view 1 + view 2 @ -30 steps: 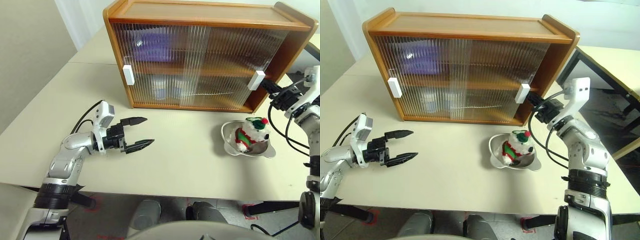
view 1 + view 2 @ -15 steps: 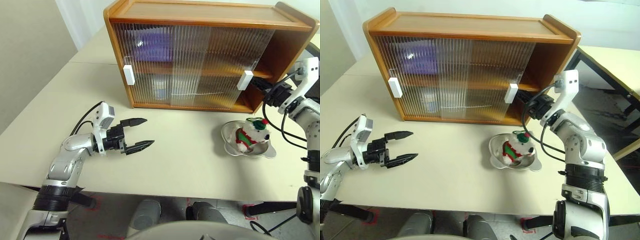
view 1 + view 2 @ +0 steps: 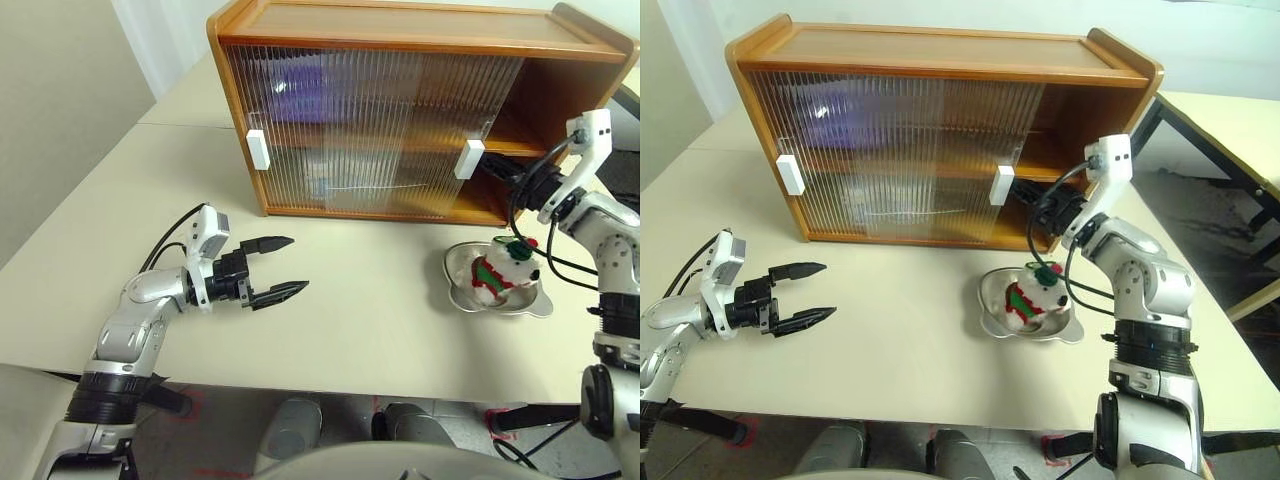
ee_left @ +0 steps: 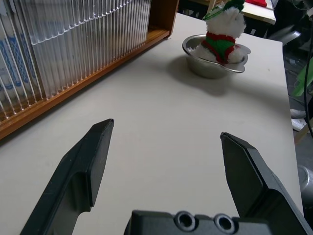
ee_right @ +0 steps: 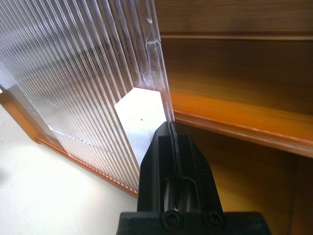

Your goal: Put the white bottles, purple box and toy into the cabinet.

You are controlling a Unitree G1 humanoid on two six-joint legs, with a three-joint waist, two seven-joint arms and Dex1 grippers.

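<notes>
White plush toy (image 3: 503, 270), striped red-green sweater, sits in steel bowl (image 3: 497, 295) at 5 o'clock of cabinet (image 3: 420, 110); right end effector (image 3: 1038, 204) clenched against door handle (image 3: 464, 159), left end effector (image 3: 283, 266) released over counter (image 3: 380, 320)

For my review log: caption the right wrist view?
Shut black right pincer pressed against white handle of ribbed translucent sliding door.

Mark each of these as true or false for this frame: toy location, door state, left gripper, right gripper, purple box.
1. The toy sits in the steel bowl. True.
2. The cabinet has both doors fully shut. False: the right door is slid partway left, baring the shelf.
3. The left gripper is open and empty. True.
4. The right gripper holds the toy. False: it is shut, against the door's white handle.
5. The purple box lies on the table. False: a purple shape shows behind the left door.
</notes>
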